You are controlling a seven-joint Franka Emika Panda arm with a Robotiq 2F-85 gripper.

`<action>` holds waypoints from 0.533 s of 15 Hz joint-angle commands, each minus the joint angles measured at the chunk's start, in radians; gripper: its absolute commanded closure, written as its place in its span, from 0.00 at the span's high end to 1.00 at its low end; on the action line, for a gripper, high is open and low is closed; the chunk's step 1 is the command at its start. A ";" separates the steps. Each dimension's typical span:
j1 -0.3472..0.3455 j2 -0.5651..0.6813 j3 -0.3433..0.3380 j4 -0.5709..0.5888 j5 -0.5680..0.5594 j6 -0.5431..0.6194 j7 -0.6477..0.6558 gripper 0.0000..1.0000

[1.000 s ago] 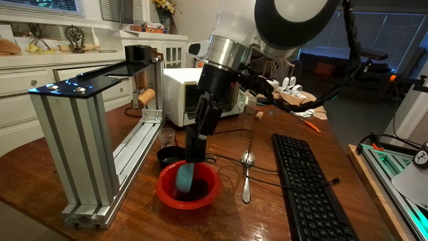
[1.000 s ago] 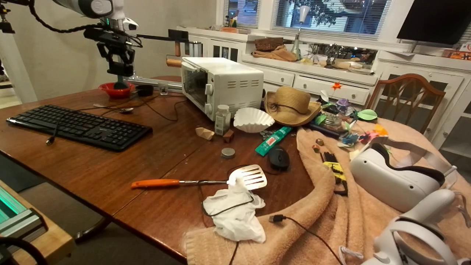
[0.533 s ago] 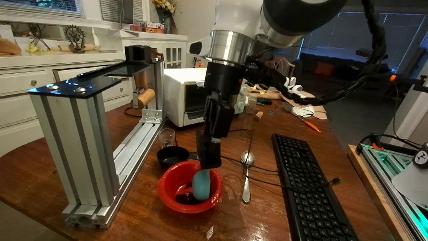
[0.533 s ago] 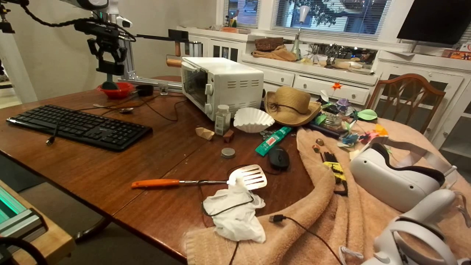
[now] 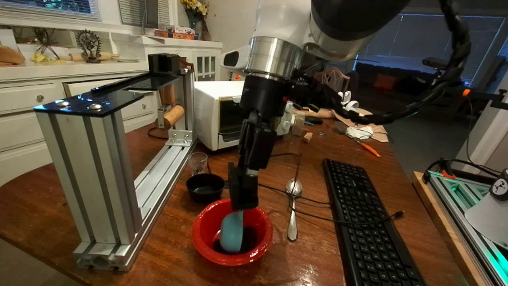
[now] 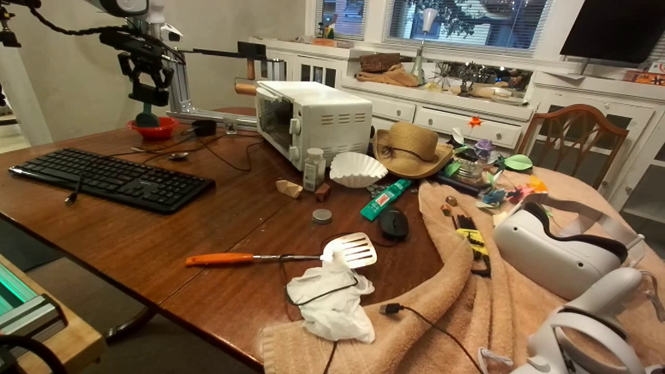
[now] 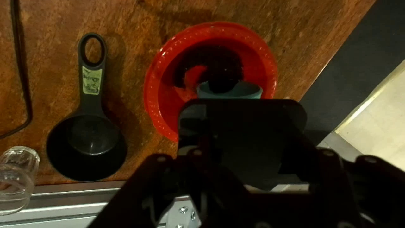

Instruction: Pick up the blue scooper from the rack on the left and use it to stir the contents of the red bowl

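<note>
The blue scooper's teal head [image 5: 231, 232] is down inside the red bowl [image 5: 201, 242], tilted on its side among the dark contents [image 5: 250, 238]. My gripper [image 5: 243, 200] is shut on its handle just above the bowl; the grip itself is mostly hidden. In an exterior view the scooper [image 6: 147, 120] hangs from the gripper [image 6: 149, 97] over the red bowl [image 6: 165, 128]. In the wrist view the scoop's rim [image 7: 205, 91] shows past the dark gripper, and dark contents [image 7: 212, 60] lie in the bowl [image 7: 153, 91]. The silver rack [image 5: 91, 171] stands left of the bowl.
A black bowl with a handle [image 5: 205, 188] and a clear glass [image 5: 198, 163] stand behind the red bowl, near the rack's base bar. A silver spoon [image 5: 293, 218], cables and a black keyboard [image 5: 369, 222] lie to the right. A white toaster oven [image 5: 208, 107] stands farther back.
In an exterior view the scooper has swept right across the bowl, then partly back left and nearer the camera. The red bowl has slid a little with it. The handle has stayed in the gripper.
</note>
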 commanded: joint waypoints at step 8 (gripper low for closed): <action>0.012 -0.013 -0.042 -0.052 -0.098 0.160 0.062 0.35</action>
